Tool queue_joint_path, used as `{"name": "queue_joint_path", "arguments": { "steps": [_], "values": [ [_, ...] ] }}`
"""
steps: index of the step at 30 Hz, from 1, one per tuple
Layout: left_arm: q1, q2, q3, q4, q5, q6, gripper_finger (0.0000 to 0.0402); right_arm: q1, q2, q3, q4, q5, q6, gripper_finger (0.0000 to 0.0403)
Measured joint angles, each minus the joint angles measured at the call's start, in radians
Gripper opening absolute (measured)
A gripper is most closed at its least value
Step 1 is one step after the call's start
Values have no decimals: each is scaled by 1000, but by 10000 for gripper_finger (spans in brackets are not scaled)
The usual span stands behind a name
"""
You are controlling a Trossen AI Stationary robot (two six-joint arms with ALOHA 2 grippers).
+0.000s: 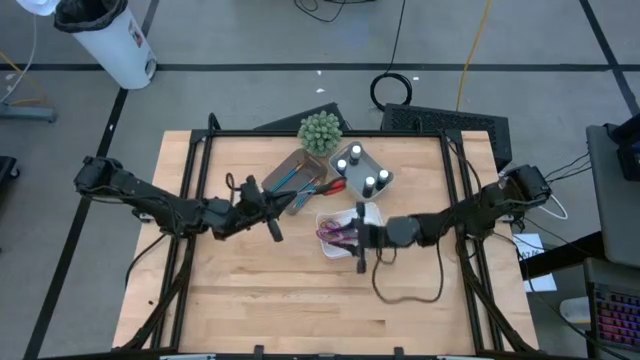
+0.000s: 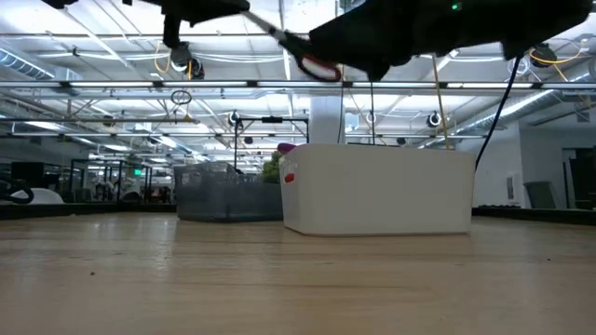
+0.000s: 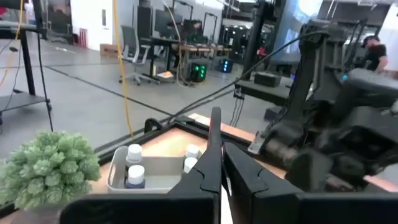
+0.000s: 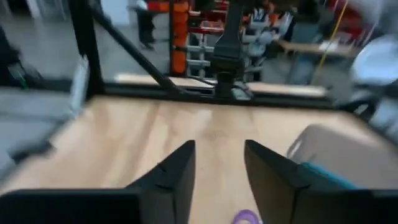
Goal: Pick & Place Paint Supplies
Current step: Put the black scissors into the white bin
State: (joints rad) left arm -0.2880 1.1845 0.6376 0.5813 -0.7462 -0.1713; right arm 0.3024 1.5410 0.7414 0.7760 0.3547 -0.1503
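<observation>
Green plant (image 1: 320,131), white tray (image 2: 377,189), purple scissors (image 1: 334,235)

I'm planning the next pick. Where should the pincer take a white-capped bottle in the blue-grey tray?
Grip a bottle by its white cap, coming straight down from above: the bottles stand upright inside the pale blue-grey tray, whose walls likely block a side approach, and the caps stand apart.

Even, bright light falls from overhead; strip lights (image 2: 93,121) on the ceiling glare in the low view. Shadows on the table (image 1: 250,290) are soft and faint. The right wrist view is smeared with motion blur throughout. In the left wrist view the other arm (image 3: 336,124) is blurred.
</observation>
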Motion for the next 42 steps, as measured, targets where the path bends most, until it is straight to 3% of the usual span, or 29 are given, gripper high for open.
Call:
{"name": "queue_joint_path", "arguments": {
  "steps": [3, 7, 10, 15, 21, 27, 31, 35, 42],
  "values": [
    [-17, 21, 0, 107, 19, 21, 4, -77, 0, 0, 12, -133, 185, 142],
    [-51, 73, -1, 272, 132, 90, 3, -159, 0, 0, 18, -147, 361, 170],
    [-55, 122, -1, 411, 170, 128, 3, -176, 1, -1, 124, -161, 381, 180],
    [-61, 149, 0, 499, 200, 175, 3, -169, 1, -1, 404, -203, 309, 184],
    [-60, 151, 0, 512, 264, 177, 2, -165, 0, -1, 593, -199, 239, 172],
    [-59, 151, 0, 508, 276, 177, 2, -165, 0, -1, 650, -226, 189, 158],
    [-48, 151, 0, 490, 279, 175, 2, -166, 0, -1, 646, -228, 175, 127],
    [-36, 150, 0, 460, 280, 140, 4, -165, 0, -1, 629, -254, 151, 63],
    [-28, 151, 0, 388, 312, 88, 31, -166, -15, -2, 583, -318, 160, 61]
  ]
}}
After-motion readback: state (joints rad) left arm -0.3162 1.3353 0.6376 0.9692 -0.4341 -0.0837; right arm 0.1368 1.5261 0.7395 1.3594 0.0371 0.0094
